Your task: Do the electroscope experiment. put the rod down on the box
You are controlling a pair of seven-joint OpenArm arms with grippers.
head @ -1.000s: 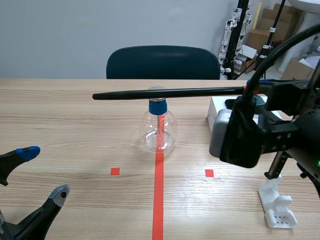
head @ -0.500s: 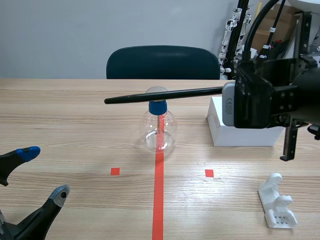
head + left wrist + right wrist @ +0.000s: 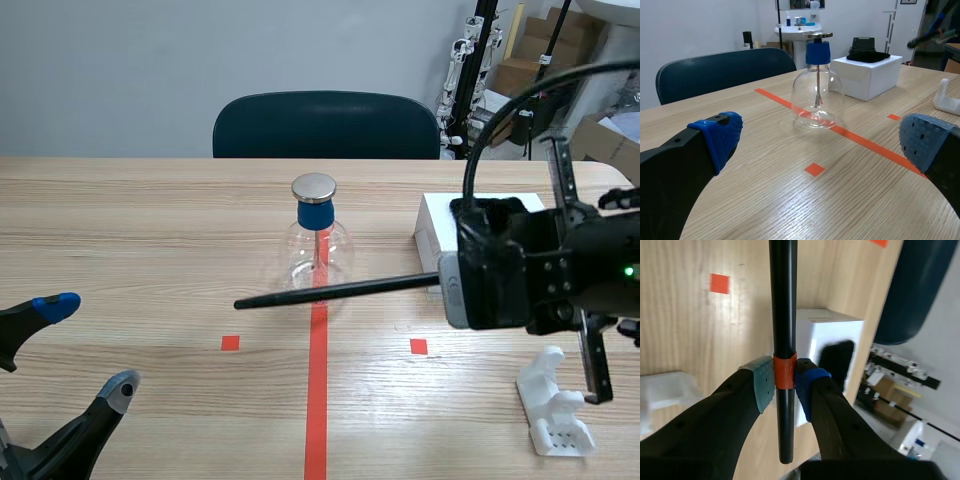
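A long black rod (image 3: 330, 291) hangs roughly level just in front of the glass electroscope flask (image 3: 318, 255), below its blue neck and metal disc (image 3: 313, 186). My right gripper (image 3: 785, 376) is shut on the rod (image 3: 783, 310) at its orange band. The white box (image 3: 832, 337) lies under and beside the rod, with a black cloth (image 3: 837, 357) on it. In the scene view my right arm (image 3: 520, 275) covers much of the box (image 3: 436, 226). My left gripper (image 3: 88, 345) rests open near the table's front left, nothing between its fingers (image 3: 715, 135).
A white plastic holder (image 3: 555, 410) lies on the table near the front right. A dark chair (image 3: 325, 125) stands behind the far edge. Cardboard boxes and stands fill the back right corner. Bare wood stretches between my left gripper and the flask (image 3: 817, 97).
The rod was level over the electroscope's disc; it has dropped to the flask's lower front and drawn back to the right. The right arm lowered with it. The left arm stayed still.
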